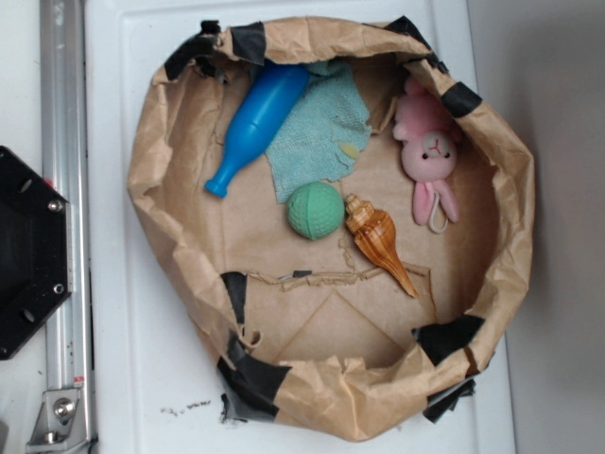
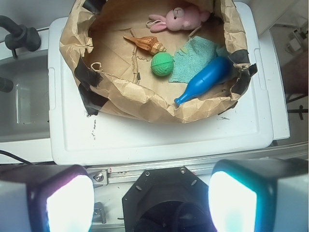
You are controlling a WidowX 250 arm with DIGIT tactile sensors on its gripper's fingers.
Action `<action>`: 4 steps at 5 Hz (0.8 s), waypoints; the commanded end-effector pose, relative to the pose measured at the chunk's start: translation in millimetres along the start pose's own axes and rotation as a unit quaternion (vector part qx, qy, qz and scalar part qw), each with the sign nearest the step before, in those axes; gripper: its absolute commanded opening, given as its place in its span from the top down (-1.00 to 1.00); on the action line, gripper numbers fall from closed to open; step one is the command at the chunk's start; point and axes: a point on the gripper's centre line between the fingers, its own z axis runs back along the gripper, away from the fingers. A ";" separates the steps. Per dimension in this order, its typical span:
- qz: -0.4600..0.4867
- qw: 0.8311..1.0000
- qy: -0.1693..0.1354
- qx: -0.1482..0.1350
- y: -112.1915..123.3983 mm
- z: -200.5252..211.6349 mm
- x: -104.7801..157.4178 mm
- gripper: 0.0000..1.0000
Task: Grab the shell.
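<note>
Well back from the paper bin [image 2: 145,104], we are holding our gripper [image 2: 150,203] high over the base, fingers [image 2: 67,198] spread wide and carrying nothing. Inside are lying one shell [image 1: 376,241] just beside one green ball [image 1: 316,210], one blue pin [image 1: 253,125], one cloth [image 1: 321,128], one pink bunny [image 1: 430,156].

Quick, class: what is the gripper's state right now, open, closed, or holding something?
Gripper: open, holding nothing; its fingers stand wide apart, far back from the shell in the paper-lined basket.
</note>
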 end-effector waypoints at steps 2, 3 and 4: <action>-0.036 0.999 -0.031 -0.016 29.4 -37.2 47.2 -1.00; -0.090 0.994 -0.054 -0.027 35.1 -61.7 99.3 -1.00; -0.119 0.990 -0.063 -0.041 29.4 -94.5 136.5 -1.00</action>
